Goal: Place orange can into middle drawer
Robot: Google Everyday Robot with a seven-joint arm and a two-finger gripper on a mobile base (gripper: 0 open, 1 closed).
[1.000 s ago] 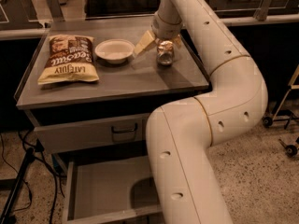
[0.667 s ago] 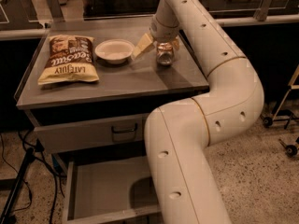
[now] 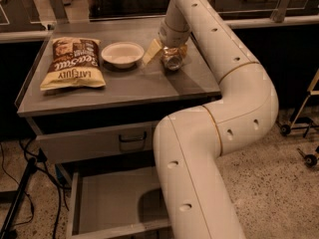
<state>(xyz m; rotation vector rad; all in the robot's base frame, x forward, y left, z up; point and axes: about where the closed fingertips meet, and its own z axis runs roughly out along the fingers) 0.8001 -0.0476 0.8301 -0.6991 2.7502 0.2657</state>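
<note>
The orange can (image 3: 173,59) lies on its side on the grey cabinet top (image 3: 124,86), to the right of the white bowl. My gripper (image 3: 168,54) comes down from above at the can, open, with one pale finger (image 3: 151,52) to the can's left and the other close at its right. The can rests on the top. The middle drawer (image 3: 107,203) is pulled out low at the front, its grey floor bare; my arm hides its right part.
A white bowl (image 3: 122,54) and a chip bag (image 3: 72,62) lie on the cabinet top, left of the can. The upper drawer with a dark handle (image 3: 132,137) is closed. My big white arm (image 3: 224,113) fills the right front. Cables and a stand leg (image 3: 20,193) are at the left.
The arm has shifted very slightly; the gripper stays at the can, and the can has moved slightly to the left.
</note>
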